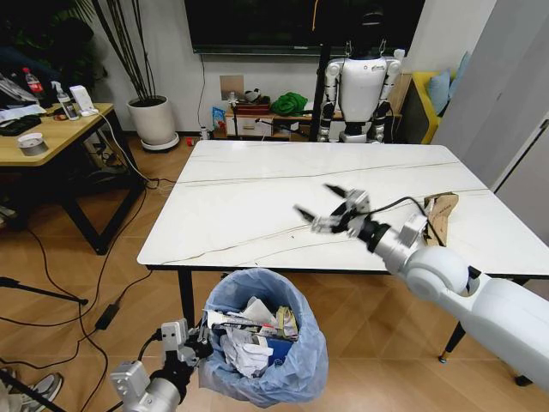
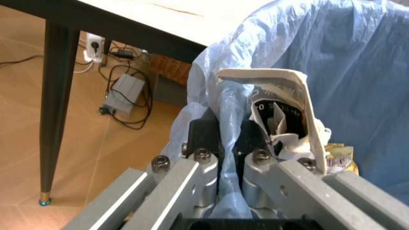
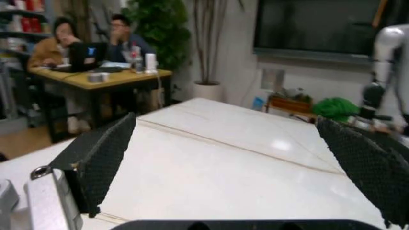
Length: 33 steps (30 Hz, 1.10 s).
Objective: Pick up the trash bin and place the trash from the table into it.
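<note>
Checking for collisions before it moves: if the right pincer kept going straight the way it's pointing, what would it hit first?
Probably nothing soon. The open right pincer points across the bare table top, slightly above it; the brown paper bag sits off to its side, though depth is hard to judge.

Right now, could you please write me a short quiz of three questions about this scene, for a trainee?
1. True or false: the right gripper is open above the table.
2. Which gripper clamps the rim of the trash bin: A left, B right, C neither?
3. Fill in: the one piece of trash on the table is a brown paper ____.

Key:
1. True.
2. A, the left gripper.
3. bag: the brown paper bag lies near the right arm.
</note>
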### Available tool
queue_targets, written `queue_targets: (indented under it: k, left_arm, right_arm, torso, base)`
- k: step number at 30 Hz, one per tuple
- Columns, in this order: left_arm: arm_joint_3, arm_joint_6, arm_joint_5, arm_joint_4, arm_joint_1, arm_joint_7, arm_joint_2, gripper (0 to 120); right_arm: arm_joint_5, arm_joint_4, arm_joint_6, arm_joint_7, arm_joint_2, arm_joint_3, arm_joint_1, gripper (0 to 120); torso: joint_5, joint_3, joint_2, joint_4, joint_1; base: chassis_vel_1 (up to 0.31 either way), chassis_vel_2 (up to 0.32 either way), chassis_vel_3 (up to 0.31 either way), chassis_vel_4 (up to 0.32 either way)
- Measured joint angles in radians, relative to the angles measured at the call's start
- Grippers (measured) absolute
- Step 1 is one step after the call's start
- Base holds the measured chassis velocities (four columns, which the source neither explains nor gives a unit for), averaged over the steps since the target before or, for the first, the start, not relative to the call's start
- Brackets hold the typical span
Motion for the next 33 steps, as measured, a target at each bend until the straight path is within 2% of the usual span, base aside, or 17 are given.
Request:
queue_targets:
  k: [3, 4, 9, 11, 13, 17, 23, 33]
  left_arm:
    - [-0.001, 0.000, 0.000, 0.000, -0.002, 0.000, -0.001, 0]
    - [-0.001, 0.000, 0.000, 0.000, -0.002, 0.000, -0.001, 0]
    - [-0.001, 0.000, 0.003, 0.001, -0.005, 0.000, -0.005, 0]
    - [-0.001, 0.000, 0.003, 0.001, -0.006, 0.001, -0.005, 0]
    - [0.000, -0.001, 0.003, 0.004, -0.011, 0.001, -0.005, 0]
    - [0.002, -0.001, 0.002, 0.006, -0.016, 0.001, -0.004, 0]
    - [0.002, -0.002, 0.001, 0.005, -0.017, 0.002, -0.002, 0]
    - [0.000, -0.004, 0.001, -0.003, -0.009, 0.003, 0.000, 0]
  right_arm:
    - [0.025, -0.026, -0.004, -0.025, 0.017, 0.156, -0.130, 100]
    - [0.025, -0.026, -0.004, -0.025, 0.017, 0.156, -0.130, 100]
    - [-0.007, -0.037, 0.021, -0.144, 0.066, 0.451, -0.393, 100]
    - [-0.013, -0.040, 0.023, -0.157, 0.072, 0.476, -0.413, 100]
    - [-0.045, -0.045, 0.044, -0.218, 0.125, 0.612, -0.535, 100]
    - [-0.079, -0.044, 0.046, -0.281, 0.194, 0.758, -0.690, 100]
    - [-0.097, -0.045, 0.048, -0.312, 0.271, 0.829, -0.762, 100]
    - [-0.117, -0.060, 0.063, -0.339, 0.337, 0.848, -0.793, 100]
  torso:
    - [0.0001, 0.000, 0.000, 0.0000, 0.000]
    - [0.0001, 0.000, 0.000, 0.0000, 0.000]
    - [-0.0004, 0.000, 0.000, -0.0002, 0.000]
    - [-0.0002, 0.000, 0.000, -0.0002, 0.000]
    - [0.0001, 0.000, 0.000, 0.0001, 0.000]
    - [0.0000, 0.000, 0.000, -0.0004, 0.000]
    - [0.0000, 0.000, 0.000, -0.0001, 0.000]
    - [0.0001, 0.000, 0.000, 0.0001, 0.000]
  base:
    - [0.000, 0.000, 0.000, 0.000]
    - [0.000, 0.000, 0.000, 0.000]
    - [0.000, 0.000, 0.000, 0.000]
    - [0.000, 0.000, 0.000, 0.000]
    - [0.000, 0.000, 0.000, 0.000]
    - [0.000, 0.000, 0.000, 0.000]
    - [0.000, 0.000, 0.000, 0.000]
    - [-0.048, -0.030, 0.047, 0.047]
